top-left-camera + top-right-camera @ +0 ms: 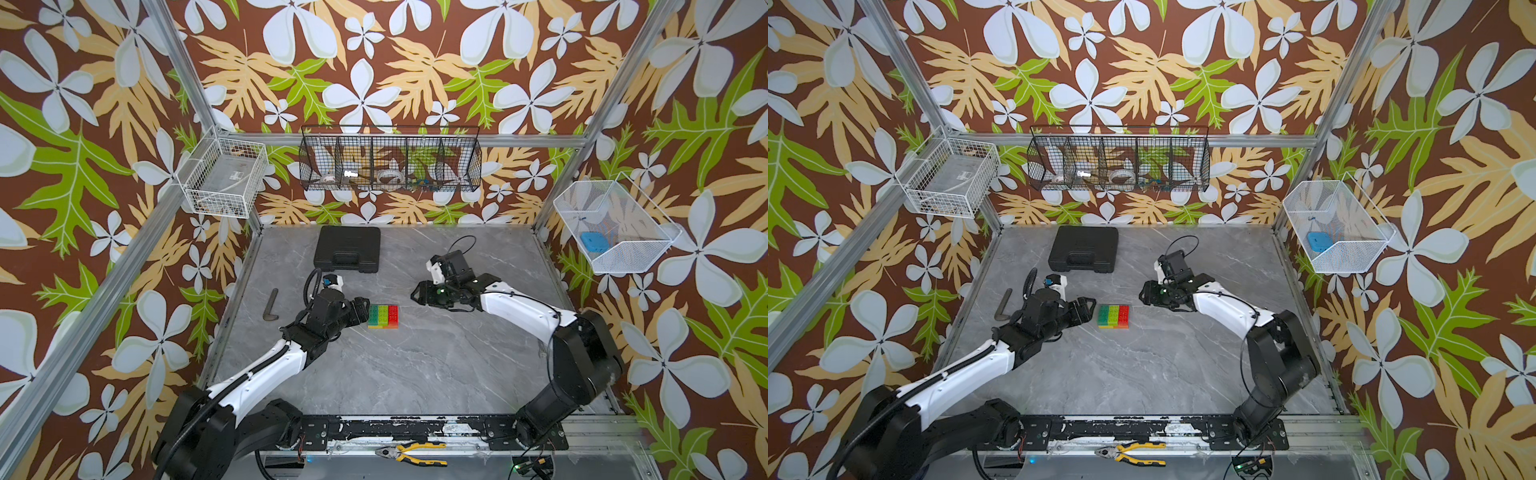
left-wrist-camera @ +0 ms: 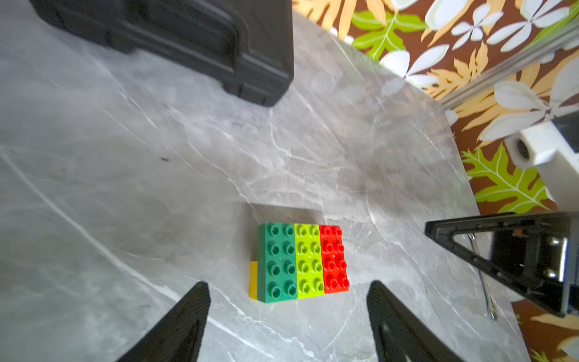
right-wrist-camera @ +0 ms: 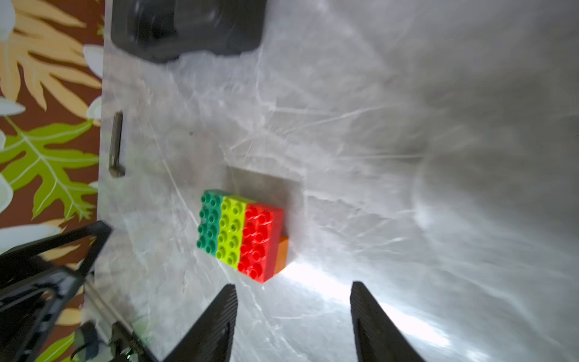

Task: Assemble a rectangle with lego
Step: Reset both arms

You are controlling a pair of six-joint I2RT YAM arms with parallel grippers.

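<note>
Left gripper (image 1: 362,311): fingers apart, empty, just beside left edge of rectangle (image 1: 382,316); careless swing could shove it. Rectangle: flat, mid-table (image 1: 415,374), untouched; brick seating unclear, bump might split layers. Right gripper (image 1: 417,294): fingers apart, empty, near its far-right corner; same hazard.

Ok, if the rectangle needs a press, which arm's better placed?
Probably left: the left gripper, open, sits beside the dark green end of the rectangle; the right gripper, also open, stands farther beyond the red end.

The rectangle (image 2: 302,261) shows dark green, lime and red stripes over yellow and, seemingly, orange.
</note>
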